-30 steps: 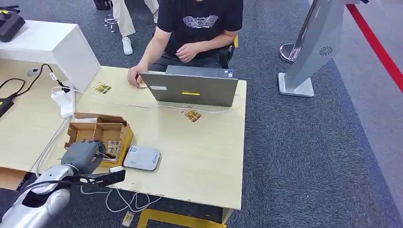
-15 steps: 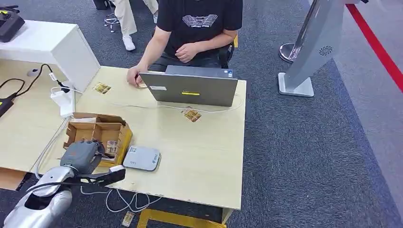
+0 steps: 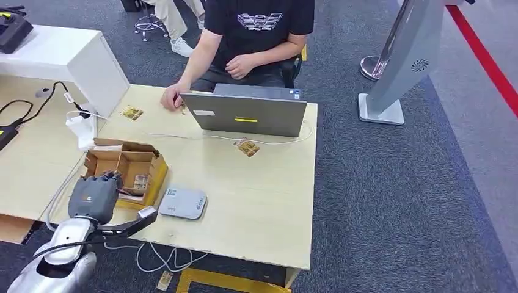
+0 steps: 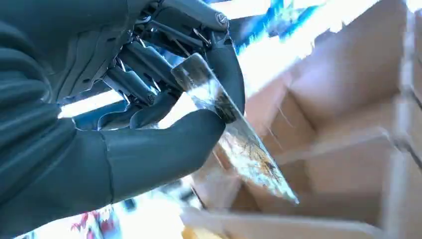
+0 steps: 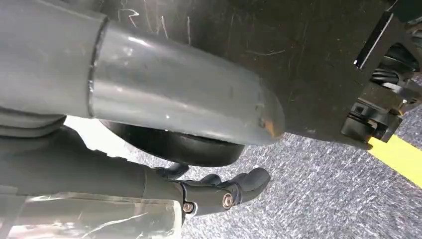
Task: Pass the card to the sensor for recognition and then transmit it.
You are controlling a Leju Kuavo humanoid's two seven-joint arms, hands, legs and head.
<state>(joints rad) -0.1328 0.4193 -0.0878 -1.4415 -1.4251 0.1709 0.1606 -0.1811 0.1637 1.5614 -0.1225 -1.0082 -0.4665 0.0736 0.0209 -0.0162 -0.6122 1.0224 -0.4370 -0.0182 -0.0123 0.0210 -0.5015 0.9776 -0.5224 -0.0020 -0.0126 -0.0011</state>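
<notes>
At the far left of the head view, a white power adapter (image 3: pixel 81 129) with its cable lies on the pale wooden worktop (image 3: pixel 262 201). Just right of it stands an open cardboard box (image 3: pixel 125 168) with inner dividers. The left robot hand (image 3: pixel 93 196) hangs at the near edge of that box; in the left wrist view its thumb (image 4: pixel 164 149) and fingers (image 4: pixel 226 64) pinch a shiny printed card (image 4: pixel 239 139), which slants out over the box's compartments. Just right of the box lies the card sensor (image 3: pixel 183 202), a flat grey reader, apart from the hand. Farther back, a grey laptop (image 3: pixel 244 114) stands open with its lid toward the robot, and a person in a black T-shirt (image 3: pixel 256 27) sits behind it, one hand (image 3: pixel 172 97) on the worktop. The right robot hand (image 5: pixel 219 191) hangs above grey carpet (image 5: pixel 323 199), its fingers stretched out, holding nothing.
</notes>
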